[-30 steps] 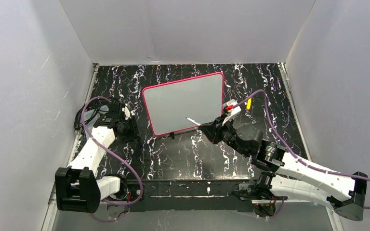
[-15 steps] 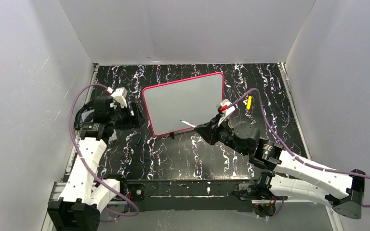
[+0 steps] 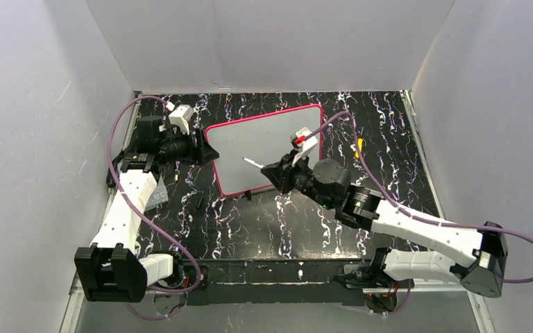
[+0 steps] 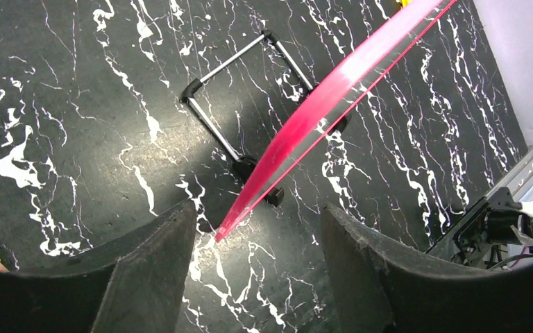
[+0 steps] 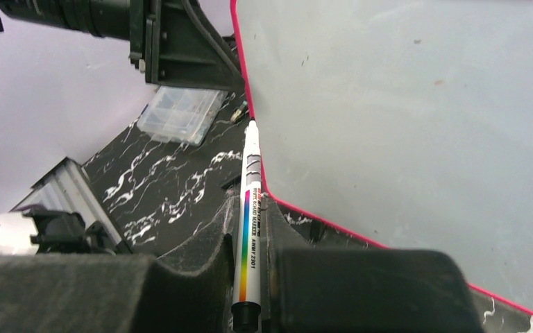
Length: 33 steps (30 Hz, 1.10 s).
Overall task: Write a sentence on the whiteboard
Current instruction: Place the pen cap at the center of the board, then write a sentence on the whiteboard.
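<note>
The whiteboard [image 3: 264,142], light grey with a pink-red frame, stands tilted on its wire stand [image 4: 232,94] at the table's middle. Its face [image 5: 402,118] is blank; no sentence shows on it. My left gripper [image 3: 205,149] is open at the board's left edge. In the left wrist view the lower corner of the pink frame [image 4: 298,132] points into the gap of that gripper [image 4: 258,207] without touching either finger. My right gripper [image 3: 272,172] is shut on a white marker [image 5: 248,229] with a rainbow stripe. The marker tip [image 5: 251,126] sits by the board's lower left edge.
A clear plastic box [image 5: 180,114] lies on the black marbled table left of the board, behind the left arm [image 5: 173,41]. A small yellow object [image 3: 358,144] lies right of the board. A short black piece [image 3: 200,201] lies in front. White walls enclose three sides.
My left arm has swung up and right to the board's left edge, and its jaws have opened. My right arm has carried the marker leftward across the board's lower part.
</note>
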Motion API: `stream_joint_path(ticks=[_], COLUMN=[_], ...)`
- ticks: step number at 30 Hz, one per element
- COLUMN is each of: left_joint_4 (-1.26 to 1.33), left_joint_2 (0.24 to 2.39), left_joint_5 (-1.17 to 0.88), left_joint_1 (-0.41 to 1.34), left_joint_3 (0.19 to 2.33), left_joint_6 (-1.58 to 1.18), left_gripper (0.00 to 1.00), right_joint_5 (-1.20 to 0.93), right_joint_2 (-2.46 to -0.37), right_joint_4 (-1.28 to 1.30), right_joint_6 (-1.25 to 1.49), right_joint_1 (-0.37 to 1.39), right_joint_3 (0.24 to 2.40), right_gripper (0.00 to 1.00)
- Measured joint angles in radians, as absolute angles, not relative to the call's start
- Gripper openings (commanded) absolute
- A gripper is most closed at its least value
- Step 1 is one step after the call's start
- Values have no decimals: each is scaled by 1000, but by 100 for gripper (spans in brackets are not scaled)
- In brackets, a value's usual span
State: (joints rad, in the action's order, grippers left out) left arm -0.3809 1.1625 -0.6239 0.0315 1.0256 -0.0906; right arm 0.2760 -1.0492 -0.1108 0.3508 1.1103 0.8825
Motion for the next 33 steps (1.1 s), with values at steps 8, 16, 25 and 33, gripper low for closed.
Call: stream_joint_path(ticks=[8, 16, 25, 33], left_joint_4=[-326, -317, -317, -313], left_joint_2=[1213, 1231, 1234, 1228], left_joint_5=[-668, -670, -662, -663], left_joint_1=[32, 31, 32, 30], left_joint_3=[1024, 1020, 1009, 1002], left_joint_6=[-44, -21, 33, 83], left_gripper=[45, 27, 12, 3], right_joint_5=[316, 316, 336, 357], right_joint_2=[-1214, -1309, -1380, -1435], right_joint_4=[-216, -299, -352, -378], right_joint_6=[310, 281, 249, 225], right_joint_1=[1110, 1110, 1110, 1110], right_joint_3=[959, 1001, 1051, 1079], right_gripper=[1, 1, 1, 1])
